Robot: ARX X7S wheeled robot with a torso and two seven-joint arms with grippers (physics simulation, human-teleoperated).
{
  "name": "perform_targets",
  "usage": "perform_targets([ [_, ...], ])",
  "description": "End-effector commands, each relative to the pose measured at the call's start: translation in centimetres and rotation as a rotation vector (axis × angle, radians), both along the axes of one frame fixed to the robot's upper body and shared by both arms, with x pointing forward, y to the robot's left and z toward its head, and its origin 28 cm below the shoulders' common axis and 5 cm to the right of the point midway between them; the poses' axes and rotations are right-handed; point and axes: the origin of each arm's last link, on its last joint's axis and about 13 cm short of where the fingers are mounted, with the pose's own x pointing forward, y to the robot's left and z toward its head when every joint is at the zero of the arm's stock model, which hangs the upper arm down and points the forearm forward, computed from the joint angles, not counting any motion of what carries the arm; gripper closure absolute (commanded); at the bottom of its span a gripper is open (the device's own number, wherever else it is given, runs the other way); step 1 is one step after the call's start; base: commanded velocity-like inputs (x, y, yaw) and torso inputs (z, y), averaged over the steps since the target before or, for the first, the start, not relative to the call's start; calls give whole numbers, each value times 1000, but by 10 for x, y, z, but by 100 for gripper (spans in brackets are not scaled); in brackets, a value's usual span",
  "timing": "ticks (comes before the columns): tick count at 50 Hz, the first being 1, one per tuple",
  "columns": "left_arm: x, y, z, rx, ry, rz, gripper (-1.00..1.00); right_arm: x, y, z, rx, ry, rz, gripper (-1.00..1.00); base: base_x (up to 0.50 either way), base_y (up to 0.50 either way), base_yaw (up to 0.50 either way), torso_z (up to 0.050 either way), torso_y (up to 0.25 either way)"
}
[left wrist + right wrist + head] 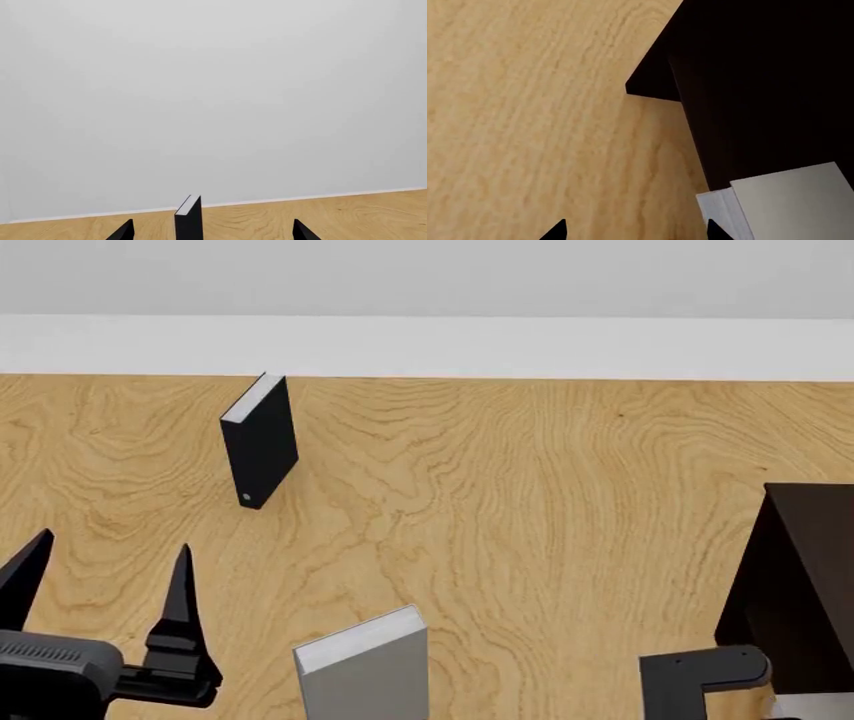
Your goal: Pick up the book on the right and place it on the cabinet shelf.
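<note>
The light-grey book (794,205) with pale page edges shows in the right wrist view, right against the very dark cabinet (760,90). In the head view only its corner (817,706) shows at the bottom right, below the cabinet (801,580). My right gripper (635,232) is open and empty over the wooden surface, one fingertip (717,230) just beside the book's page edges. My left gripper (115,540) is open and empty at the near left. It also shows in the left wrist view (213,231), where the thin black book stands well beyond it.
A thin black book (260,440) with a small round spine mark stands upright at the far left; it also shows in the left wrist view (189,217). Another grey book (367,665) stands near the front centre. A pale wall (427,340) bounds the wooden surface (534,500).
</note>
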Motion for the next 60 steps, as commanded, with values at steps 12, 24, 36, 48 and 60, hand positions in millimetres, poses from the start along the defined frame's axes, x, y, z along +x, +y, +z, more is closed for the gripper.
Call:
perform_targets([
  [12, 0, -1, -2, 9, 3, -2, -100, 10, -15, -10, -115, -8, -80, -100, 0, -1, -1, 0, 0],
  [24, 4, -2, -7, 20, 16, 2, -100, 14, -23, -18, -151, 26, -106, -100, 1, -1, -3, 0, 0],
  [36, 10, -7, -12, 38, 22, 5, -100, 12, -39, -15, -191, 31, -147, -100, 5, -4, -6, 0, 0],
  [48, 11, -10, -15, 52, 32, -2, -100, 8, -50, -15, -192, 42, -173, -100, 10, -8, -13, 0, 0],
  [60, 10, -10, -15, 49, 31, -3, -100, 13, -35, -18, -147, 4, -86, -100, 13, -11, -19, 0, 0],
])
